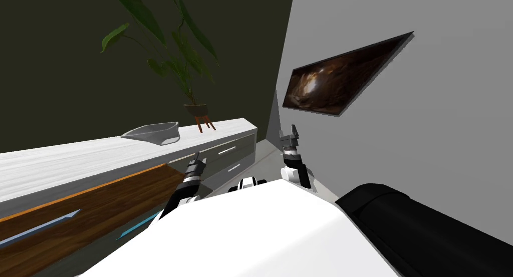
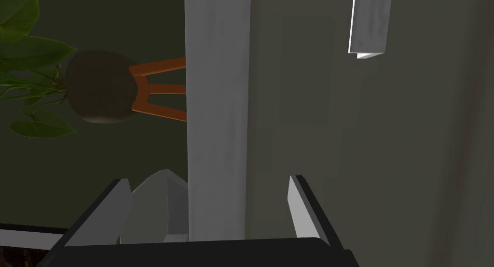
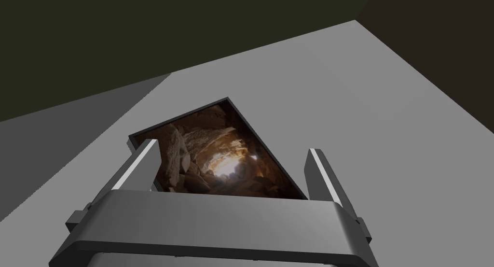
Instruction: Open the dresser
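Observation:
The dresser [image 1: 100,159] is long with a white top, a brown wood front on its near part and grey drawers at its far end. The upper grey drawer has a silver bar handle [image 1: 226,150] [image 2: 369,22], and a second handle [image 1: 234,168] sits below it. My left gripper [image 1: 197,155] [image 2: 207,201] is open and close to the upper grey drawer front [image 2: 366,158]. Its fingers straddle the white top edge [image 2: 217,109] and stand short of the handle, touching nothing. My right gripper [image 1: 290,133] [image 3: 231,170] is raised by the grey wall, open and empty.
On the dresser top stand a grey bowl [image 1: 155,132] [image 2: 154,206] and a potted plant on orange legs [image 1: 196,111] [image 2: 99,85]. A dark framed picture [image 1: 345,78] hangs on the right wall. The wood front carries blue-grey handles [image 1: 40,229]. A black rounded mass [image 1: 426,229] lies low right.

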Available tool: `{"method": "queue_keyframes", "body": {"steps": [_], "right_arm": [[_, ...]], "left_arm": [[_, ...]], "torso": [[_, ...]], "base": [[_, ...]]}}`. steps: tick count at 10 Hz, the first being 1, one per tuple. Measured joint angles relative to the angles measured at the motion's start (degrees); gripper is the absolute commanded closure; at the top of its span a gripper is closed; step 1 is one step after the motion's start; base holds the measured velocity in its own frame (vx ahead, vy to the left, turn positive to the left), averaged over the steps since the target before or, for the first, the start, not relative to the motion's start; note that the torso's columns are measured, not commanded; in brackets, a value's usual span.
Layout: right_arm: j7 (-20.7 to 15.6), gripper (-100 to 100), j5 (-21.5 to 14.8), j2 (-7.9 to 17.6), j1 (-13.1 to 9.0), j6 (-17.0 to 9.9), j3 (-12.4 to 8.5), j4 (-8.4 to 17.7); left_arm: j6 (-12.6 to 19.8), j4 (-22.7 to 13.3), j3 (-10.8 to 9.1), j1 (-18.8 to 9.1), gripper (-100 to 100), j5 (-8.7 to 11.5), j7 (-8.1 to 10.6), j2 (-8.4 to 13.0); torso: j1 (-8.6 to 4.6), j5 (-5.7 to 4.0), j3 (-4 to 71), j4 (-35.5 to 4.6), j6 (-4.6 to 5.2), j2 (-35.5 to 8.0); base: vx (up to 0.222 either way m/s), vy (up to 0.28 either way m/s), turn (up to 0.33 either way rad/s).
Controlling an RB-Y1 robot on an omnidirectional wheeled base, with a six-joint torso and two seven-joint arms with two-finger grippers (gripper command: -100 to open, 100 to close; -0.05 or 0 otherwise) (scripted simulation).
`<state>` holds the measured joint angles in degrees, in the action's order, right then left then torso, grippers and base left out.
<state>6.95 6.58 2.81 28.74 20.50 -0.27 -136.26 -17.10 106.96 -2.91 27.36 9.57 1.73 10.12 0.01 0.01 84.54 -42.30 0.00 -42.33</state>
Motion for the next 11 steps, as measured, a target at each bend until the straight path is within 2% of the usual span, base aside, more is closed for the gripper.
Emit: {"method": "queue_keyframes", "body": {"steps": [4,5,10,11], "right_arm": [[0.0,0,0.0,0.0,0.0,0.0,0.0,0.0],[0.0,0,0.0,0.0,0.0,0.0,0.0,0.0],[0.0,0,0.0,0.0,0.0,0.0,0.0,0.0],[0.0,0,0.0,0.0,0.0,0.0,0.0,0.0]], "left_arm": [[2.3,-5.9,-1.96,-1.3,-100,1.4,0.6,-2.9],[3.1,-6.8,-2.31,-1.2,-100,1.7,0.64,-4.6],[5.3,-9.1,-3.48,-1.6,-100,2.5,0.93,-10.8],[5.3,-9.2,-3.5,-1.7,-100,2.5,0.94,-10.9]], "torso": [[0.07,0.02,0.0,0.0,0.01,0.0],[0.02,0.0,0.0,0.0,0.0,-0.1],[0.13,0.03,0.0,0.0,0.0,0.0],[0.11,0.02,0.0,0.0,0.0,0.0]], "base": [[0.119,-0.145,0.075],[0.068,-0.131,0.062],[0.037,-0.058,0.021],[0.089,0.017,-0.017]]}}
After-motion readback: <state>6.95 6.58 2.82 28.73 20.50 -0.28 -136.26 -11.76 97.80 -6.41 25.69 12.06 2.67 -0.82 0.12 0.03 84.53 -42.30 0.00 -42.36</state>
